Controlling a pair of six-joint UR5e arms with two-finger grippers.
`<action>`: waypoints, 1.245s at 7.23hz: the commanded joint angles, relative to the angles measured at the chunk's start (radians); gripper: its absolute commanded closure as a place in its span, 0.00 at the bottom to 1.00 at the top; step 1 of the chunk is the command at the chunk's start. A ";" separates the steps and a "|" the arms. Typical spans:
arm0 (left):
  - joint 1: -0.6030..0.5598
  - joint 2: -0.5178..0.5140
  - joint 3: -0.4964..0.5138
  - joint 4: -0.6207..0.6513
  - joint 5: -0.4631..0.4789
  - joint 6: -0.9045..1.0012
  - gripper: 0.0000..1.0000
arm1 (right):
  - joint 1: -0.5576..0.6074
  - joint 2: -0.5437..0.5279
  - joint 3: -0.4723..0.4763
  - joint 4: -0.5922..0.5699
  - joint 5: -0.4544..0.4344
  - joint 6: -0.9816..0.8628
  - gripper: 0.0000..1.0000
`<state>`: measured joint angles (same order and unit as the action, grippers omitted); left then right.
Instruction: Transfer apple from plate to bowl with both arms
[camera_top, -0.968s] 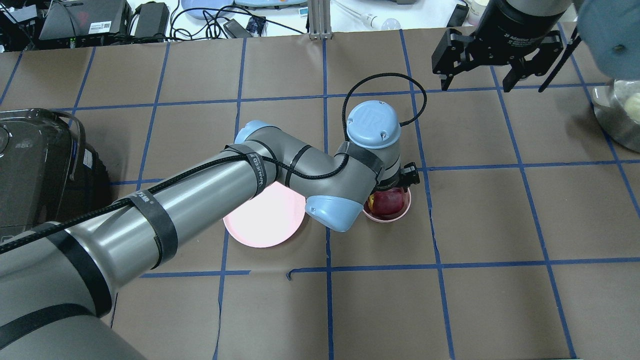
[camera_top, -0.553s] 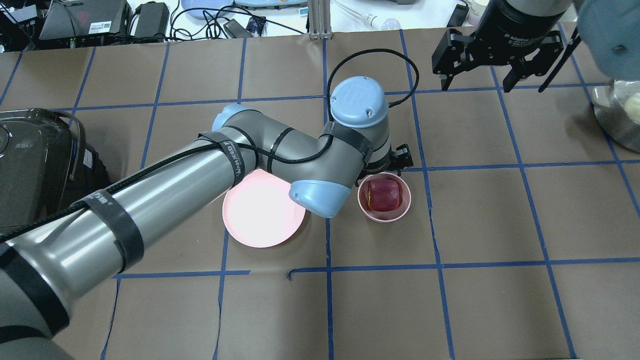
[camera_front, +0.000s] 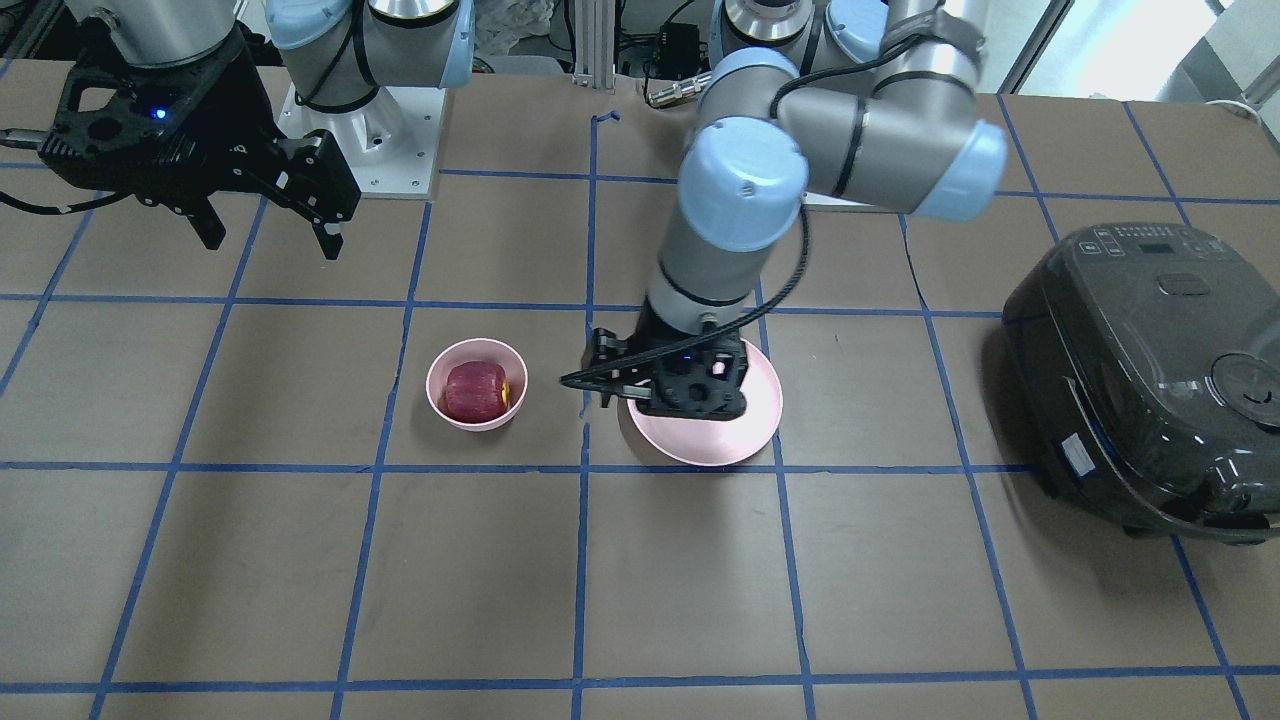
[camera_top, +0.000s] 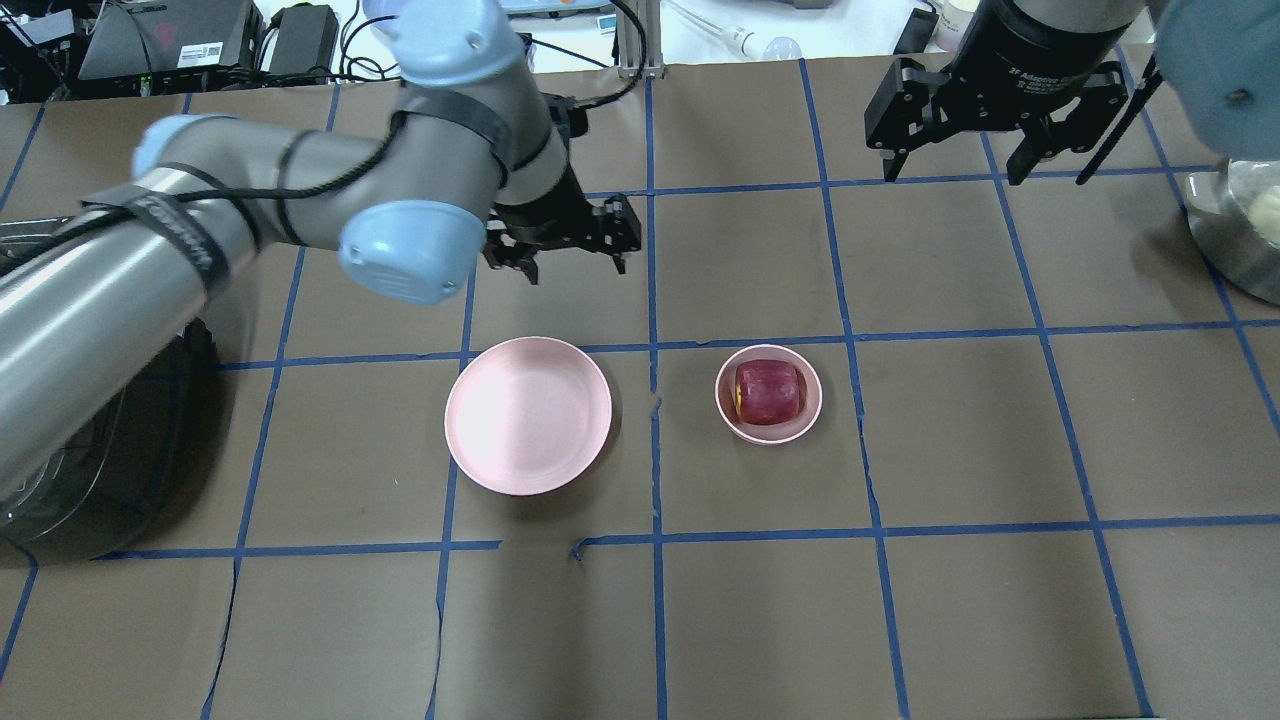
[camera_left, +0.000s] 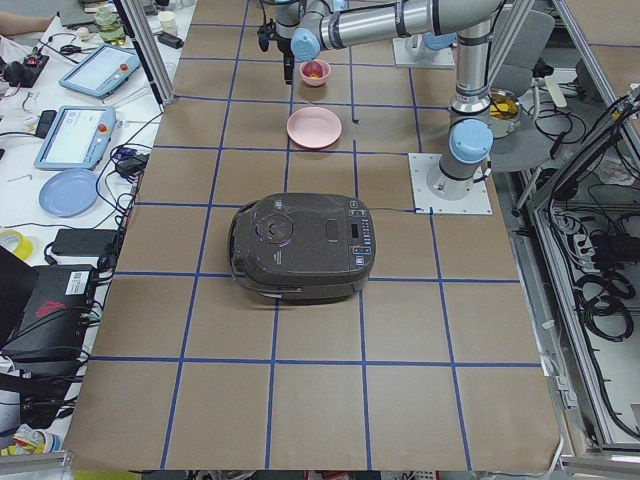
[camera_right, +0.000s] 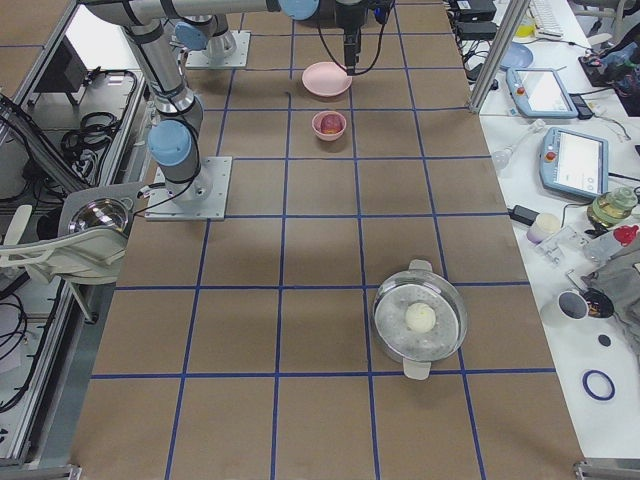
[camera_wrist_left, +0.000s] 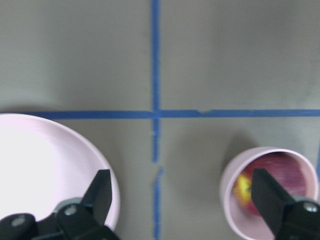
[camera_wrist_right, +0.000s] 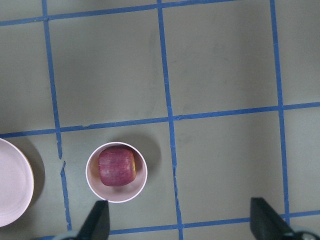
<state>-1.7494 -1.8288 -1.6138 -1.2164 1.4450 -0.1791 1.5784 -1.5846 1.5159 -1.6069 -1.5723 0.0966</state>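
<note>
Apple (camera_top: 769, 391) lies in bowl (camera_top: 768, 435), yellow end toward plate (camera_top: 528, 415); left gripper (camera_top: 575, 262), right gripper (camera_top: 950, 166) spread.

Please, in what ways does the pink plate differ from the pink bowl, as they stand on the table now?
Size: the plate is clearly wider than the bowl.
Shape: the plate is shallow, while the bowl is deep with steep sides.
Content: the plate is empty, while the bowl holds the apple.
Both are pale pink, round, and stand upright and apart from each other on the brown table.
</note>
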 joint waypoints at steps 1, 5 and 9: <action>0.120 0.132 0.128 -0.281 0.012 0.162 0.00 | 0.000 0.000 0.001 0.002 0.000 0.000 0.00; 0.129 0.254 0.122 -0.411 0.171 0.190 0.00 | 0.002 -0.001 0.001 0.002 0.000 0.000 0.00; 0.129 0.278 0.095 -0.397 0.161 0.193 0.00 | 0.003 -0.001 0.001 0.002 -0.002 0.000 0.00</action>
<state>-1.6260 -1.5548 -1.5171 -1.6174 1.6154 0.0111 1.5817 -1.5861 1.5171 -1.6045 -1.5728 0.0967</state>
